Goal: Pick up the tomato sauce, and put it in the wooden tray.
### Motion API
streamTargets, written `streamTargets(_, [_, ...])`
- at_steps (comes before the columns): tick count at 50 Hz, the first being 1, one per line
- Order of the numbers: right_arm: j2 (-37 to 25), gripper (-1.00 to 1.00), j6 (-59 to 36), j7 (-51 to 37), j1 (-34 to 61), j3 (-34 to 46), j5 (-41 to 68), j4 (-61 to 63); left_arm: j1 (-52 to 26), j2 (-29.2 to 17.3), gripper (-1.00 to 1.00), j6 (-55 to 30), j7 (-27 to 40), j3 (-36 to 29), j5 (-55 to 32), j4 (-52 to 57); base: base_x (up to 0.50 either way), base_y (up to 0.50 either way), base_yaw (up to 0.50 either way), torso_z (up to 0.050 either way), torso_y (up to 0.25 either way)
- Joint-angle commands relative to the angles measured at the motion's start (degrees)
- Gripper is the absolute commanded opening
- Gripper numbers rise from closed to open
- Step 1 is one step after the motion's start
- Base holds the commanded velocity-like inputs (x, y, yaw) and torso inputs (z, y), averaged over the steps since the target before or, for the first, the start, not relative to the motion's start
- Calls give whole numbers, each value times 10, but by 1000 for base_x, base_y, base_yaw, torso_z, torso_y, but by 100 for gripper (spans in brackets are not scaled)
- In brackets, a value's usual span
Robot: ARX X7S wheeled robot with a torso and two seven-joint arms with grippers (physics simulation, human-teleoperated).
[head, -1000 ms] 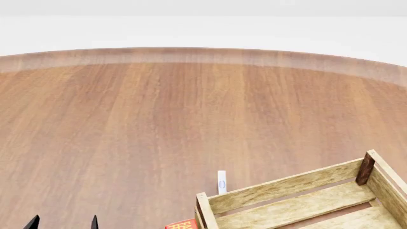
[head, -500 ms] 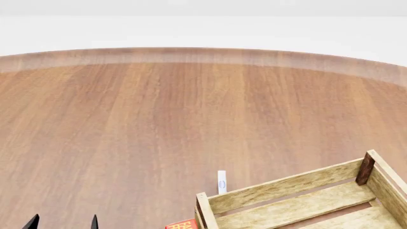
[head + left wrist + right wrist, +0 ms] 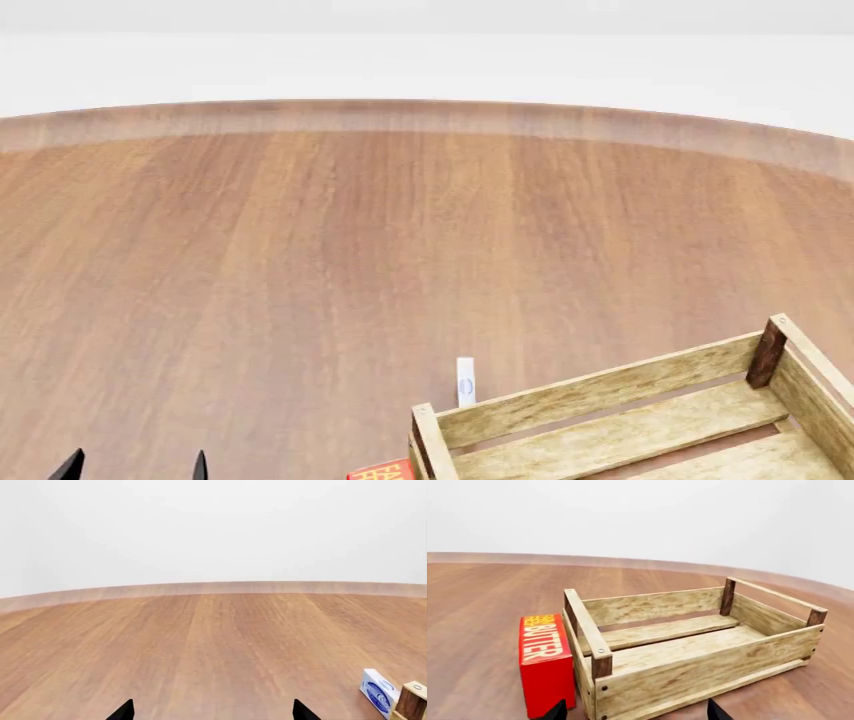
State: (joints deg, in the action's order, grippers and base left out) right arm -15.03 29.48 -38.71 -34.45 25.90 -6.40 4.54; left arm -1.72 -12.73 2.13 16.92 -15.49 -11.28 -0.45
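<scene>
The tomato sauce can does not show in any of the three views, so the step in hand, as I judge it, is still to find it before any reach is worth making. The wooden tray point(image 3: 694, 645) lies on the brown wooden table point(image 3: 334, 250), empty as far as its slatted floor shows, with a red butter box point(image 3: 546, 662) standing just beside one short end and a small blue-and-white carton point(image 3: 378, 692) upright near a corner post on the far side. In the head view only the tray's far side, the top of the butter box and the tips of the left gripper point(image 3: 134, 466) come into the lower edge, which suggests the camera looks too far forward; tilting the head or torso down toward the near table edge should be the first thing, since the can probably sits nearer the robot than the view reaches. The left gripper point(image 3: 212, 711) shows two dark fingertips set well apart with nothing between them, and the right gripper point(image 3: 637, 711) likewise stands spread and empty above the tray's near side. Once the can is seen, whichever arm is closer should approach it, keeping clear of the butter box and the tray wall
</scene>
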Motion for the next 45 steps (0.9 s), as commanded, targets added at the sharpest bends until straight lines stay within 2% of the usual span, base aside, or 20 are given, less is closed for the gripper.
streamTargets(1, [-5,100,23,-14,-9,-4,15,-14,1,-3,100,0,3,-4,0,3,0,0,0,0,0])
streamTargets(11, [-12,100,41,-27,-13,-15,34,-12,0,-4,100,1,5,-7,1,3,0,0,0,0,0])
streamTargets(12, [18,100,36,-43,0,-8,6,-29,0,-5,100,1,5,-7,0,3,0,0,0,0,0])
streamTargets(14, [31,100,57,-59,10,-9,-7,-57,-1,-4,100,4,5,-8,0,-1,0,0,0,0,0])
streamTargets(45, [23,100,86,-53,32,14,21,-107,2,-10,100,7,14,-14,-4,1,0,0,0,0,0])
